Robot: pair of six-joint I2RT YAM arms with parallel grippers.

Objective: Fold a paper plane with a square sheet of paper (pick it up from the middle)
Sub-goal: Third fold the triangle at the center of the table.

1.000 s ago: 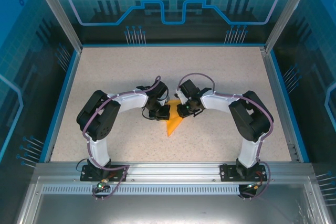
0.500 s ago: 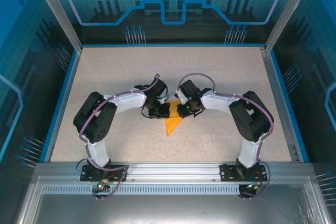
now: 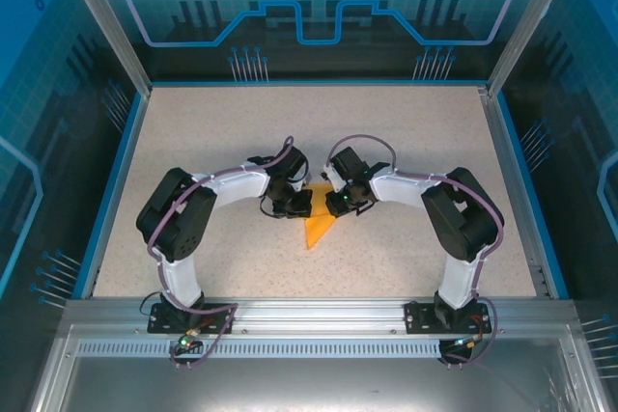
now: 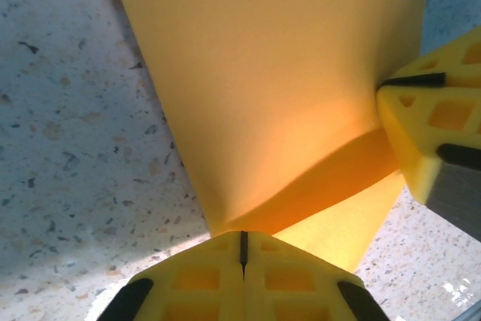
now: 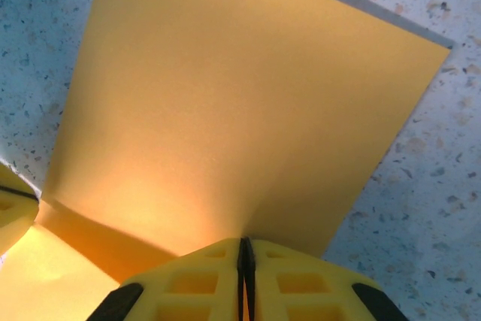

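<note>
Thin orange paper (image 4: 263, 73) pinched tight by left tool (image 4: 243, 240) and right tool (image 5: 243, 249). Light, bendy, tears easy; hold edges near crease, pull very softly

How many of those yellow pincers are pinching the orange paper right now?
2. The left pincer clamps the folded orange paper sheet from its left side; the right pincer clamps its right side.

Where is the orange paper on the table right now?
In the top view, the orange paper is near the middle of the table, between the two arms. The left end effector and the right end effector each pinch one edge of it.
</note>
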